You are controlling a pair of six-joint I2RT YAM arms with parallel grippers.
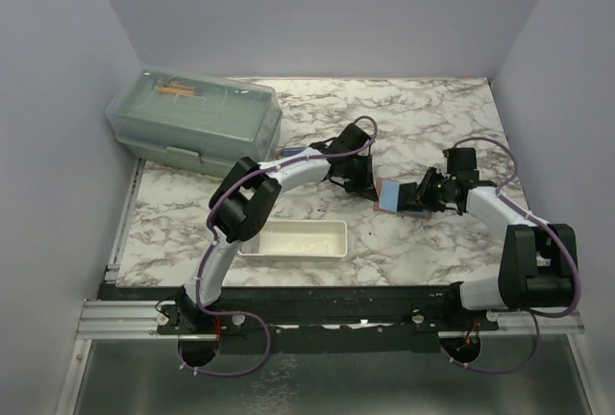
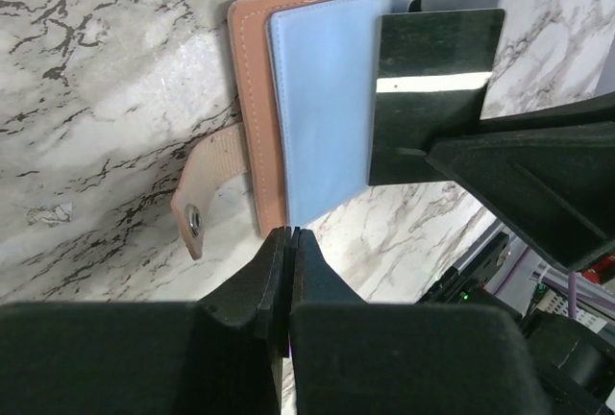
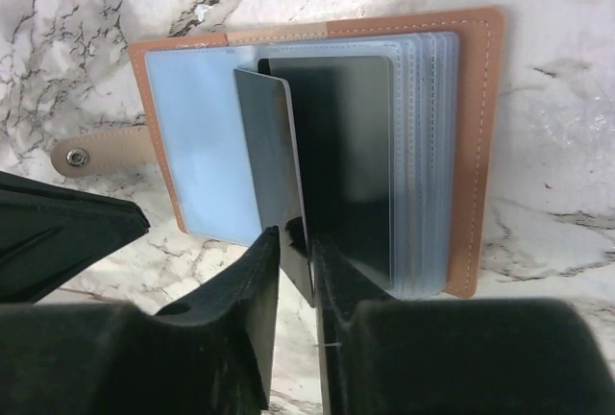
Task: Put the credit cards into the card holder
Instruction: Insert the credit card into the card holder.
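In the top view, the small tan-brown leather card holder (image 1: 389,196) lies open with its blue-grey sleeves up. It sits right of the middle of the white-and-grey marble tabletop (image 1: 432,117), between the left claw (image 1: 364,187) and the right claw (image 1: 418,198). A long white rectangular tray (image 1: 293,239) sits toward the near edge, and a translucent green plastic box (image 1: 197,119) sits in the far left corner. Lavender walls (image 1: 317,12) enclose the table.

In the left wrist view, the holder's snap strap (image 2: 197,211) curls up off the marble. The left claw's fingers are pressed together with nothing seen between them, just beside the holder's edge.

In the right wrist view, the right claw is closing on a thin, dark slate credit card (image 3: 271,151), which stands on edge over the open sleeves. A second credit card (image 3: 351,165) lies flat in a sleeve.
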